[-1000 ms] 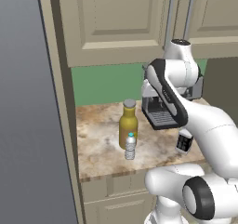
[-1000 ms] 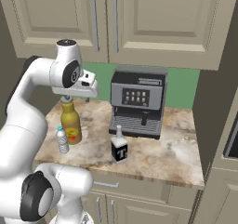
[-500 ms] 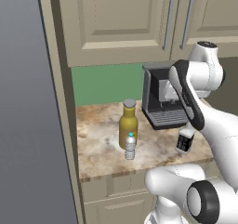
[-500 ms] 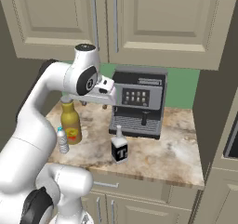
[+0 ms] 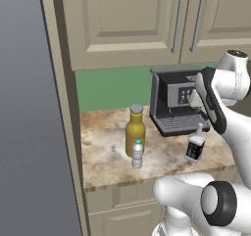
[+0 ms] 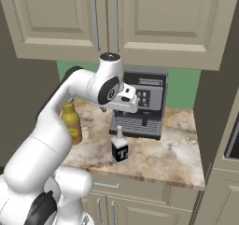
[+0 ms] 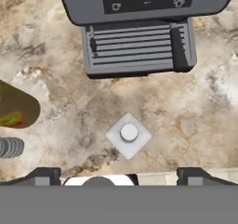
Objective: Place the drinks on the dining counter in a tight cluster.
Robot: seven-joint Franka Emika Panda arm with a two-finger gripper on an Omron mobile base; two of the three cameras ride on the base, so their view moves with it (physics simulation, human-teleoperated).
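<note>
A white robot arm reaches over a short marbled desk (image 5: 105, 154) under beige cabinets (image 6: 154, 18). Its end effector (image 7: 118, 174) hangs high above the desk with its two finger tips (image 7: 44, 175) spread wide apart, holding nothing and touching nothing. In the hand view, looking straight down, the small white black-labelled bottle (image 7: 128, 135) stands upright on the desk directly below the gap between the tips, its white cap facing the camera. From the right base view this bottle (image 6: 120, 148) stands just in front of a dark coffee machine (image 6: 142, 108). To its left, well apart from it, the large amber-yellow bottle (image 5: 135, 136) with a grey cap stands upright, and the small clear water bottle (image 5: 138, 153) stands just in front of it, close beside it. All three drinks sit on this short desk.
</note>
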